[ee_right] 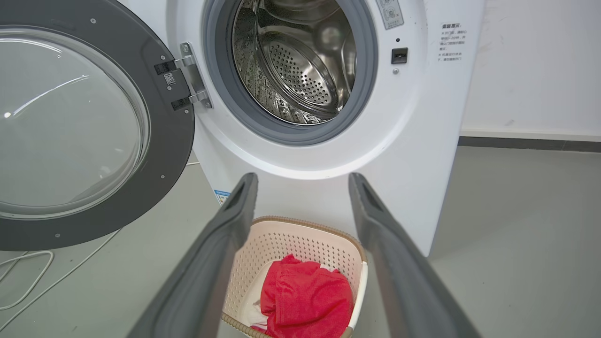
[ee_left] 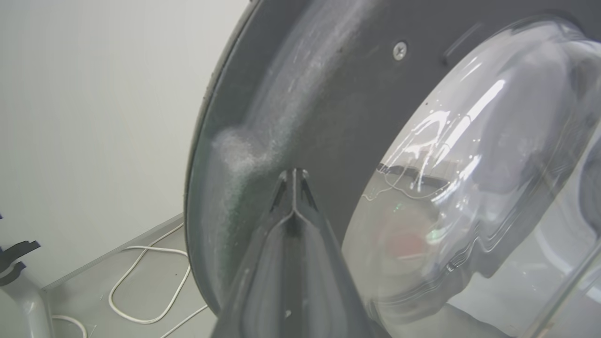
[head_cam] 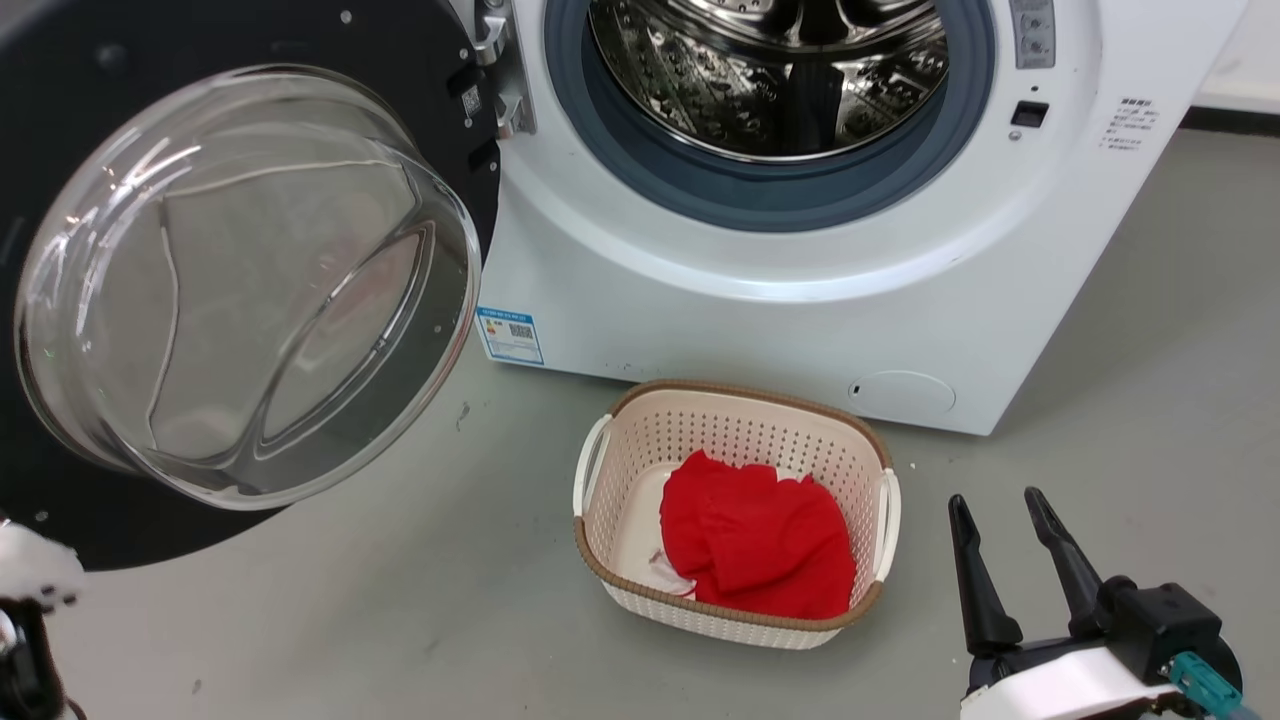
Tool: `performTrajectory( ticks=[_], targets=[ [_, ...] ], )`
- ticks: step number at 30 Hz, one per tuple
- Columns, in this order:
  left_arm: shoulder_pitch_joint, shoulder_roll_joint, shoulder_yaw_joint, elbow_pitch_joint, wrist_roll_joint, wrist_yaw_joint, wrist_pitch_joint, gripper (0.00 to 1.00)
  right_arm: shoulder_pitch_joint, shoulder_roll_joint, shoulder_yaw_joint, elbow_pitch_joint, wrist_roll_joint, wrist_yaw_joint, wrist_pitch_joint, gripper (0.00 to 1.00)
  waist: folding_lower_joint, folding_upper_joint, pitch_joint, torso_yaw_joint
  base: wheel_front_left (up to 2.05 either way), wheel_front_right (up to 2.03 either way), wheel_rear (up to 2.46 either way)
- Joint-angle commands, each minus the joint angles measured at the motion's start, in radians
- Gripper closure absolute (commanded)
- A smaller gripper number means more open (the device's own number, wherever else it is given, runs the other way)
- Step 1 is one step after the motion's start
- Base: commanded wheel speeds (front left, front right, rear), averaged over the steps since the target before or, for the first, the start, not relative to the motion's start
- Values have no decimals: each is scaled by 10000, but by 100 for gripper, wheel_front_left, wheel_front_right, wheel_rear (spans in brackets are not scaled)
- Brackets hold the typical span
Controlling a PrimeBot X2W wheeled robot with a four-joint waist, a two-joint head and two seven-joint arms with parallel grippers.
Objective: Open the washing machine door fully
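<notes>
Washing machine door (head_cam: pixel 240 290) standing wide open to the left of the washing machine (head_cam: pixel 780 300), hinged on its drum-side edge. Left gripper (ee_left: pixel 293 178), fingers pinched together and empty, points at the door's inner black rim, likely best placed to push. Right gripper (head_cam: pixel 995 497), spread, hangs well apart.
</notes>
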Motion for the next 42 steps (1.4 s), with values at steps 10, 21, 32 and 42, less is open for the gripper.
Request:
performTrajectory(
  ticks=[10, 21, 32, 42],
  targets=[
    [3065, -2253, 296, -3134, 1129, -170, -41, 0, 476, 19, -19, -20, 132, -7, -15, 0, 0, 0, -867, -127, 0, 0, 0],
    [4821, -3550, -1408, -5391, 2473, -623, -42, 0, 500, 19, -59, -200, -199, -7, -15, 0, 0, 0, -1178, -730, 0, 0, 0],
    [4666, -3715, -2431, -5775, 2611, -758, -43, 0, 507, 19, -195, -451, -621, -7, -14, 0, 0, 0, -1274, -1971, 0, 0, 0],
    [4600, -3755, -2491, -5740, 2601, -691, -43, 0, 547, 19, -201, -413, -634, -7, -14, 0, 0, 0, -1256, -2452, 0, 0, 0]
  ],
)
